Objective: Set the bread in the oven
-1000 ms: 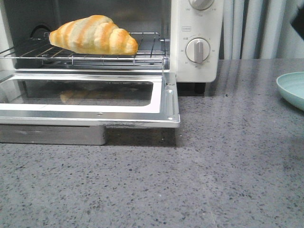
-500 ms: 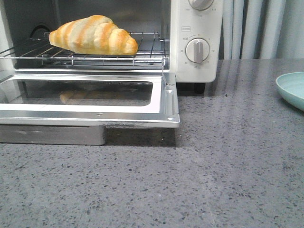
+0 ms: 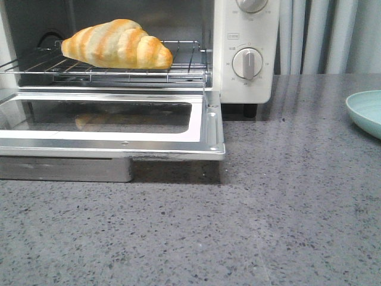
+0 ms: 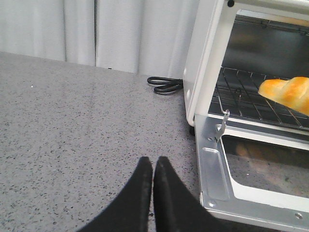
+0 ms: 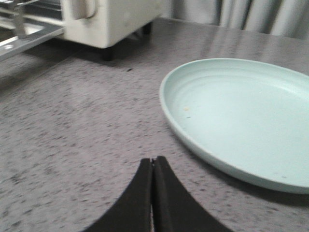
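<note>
The bread (image 3: pixel 116 44) lies on the wire rack (image 3: pixel 187 65) inside the oven (image 3: pixel 244 53), so I judge the placing done; the door (image 3: pixel 205 128) hangs fully down, and shutting it is all that might be left. My left end effector (image 4: pixel 153 166) is pressed together and empty over the bench (image 3: pixel 268 226) beside the oven's left side. My right end effector (image 5: pixel 153 166) is likewise closed on nothing, next to a pale green plate (image 5: pixel 241 116) that holds nothing. The dial (image 3: pixel 247 62) carries small numerals and a label above it, too small for me to read; no brand name shows.
</note>
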Available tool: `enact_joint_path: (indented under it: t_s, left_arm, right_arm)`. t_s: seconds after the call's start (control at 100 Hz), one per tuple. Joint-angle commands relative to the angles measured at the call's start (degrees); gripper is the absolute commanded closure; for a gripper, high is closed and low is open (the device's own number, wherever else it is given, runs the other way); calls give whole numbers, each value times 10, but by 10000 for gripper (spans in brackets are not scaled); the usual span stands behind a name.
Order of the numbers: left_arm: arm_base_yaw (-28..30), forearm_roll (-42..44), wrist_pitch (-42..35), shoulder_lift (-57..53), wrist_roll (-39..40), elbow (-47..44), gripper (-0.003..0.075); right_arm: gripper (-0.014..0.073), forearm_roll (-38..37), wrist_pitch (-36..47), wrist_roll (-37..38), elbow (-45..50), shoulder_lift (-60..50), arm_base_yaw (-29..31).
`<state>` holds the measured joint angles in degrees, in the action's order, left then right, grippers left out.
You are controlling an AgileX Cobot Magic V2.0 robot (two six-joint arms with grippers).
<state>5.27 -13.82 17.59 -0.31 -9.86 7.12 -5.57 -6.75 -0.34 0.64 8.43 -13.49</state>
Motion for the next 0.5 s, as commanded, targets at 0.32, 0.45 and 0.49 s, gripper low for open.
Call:
enact_joint_path:
  t_s: [0.32,0.45,0.49]
  left_arm:
    - [1,-9,-47,-12,0,16,741]
    - [1,-9,-47,-12,0,16,741]
    - [1,-9,-47,-12,0,16,741]
  right_arm:
    - [670,6,16,-12,7,-52,145]
    - [670,6,-34,-12,7,-83,173]
    - [670,6,-50,-12,7,-93,181]
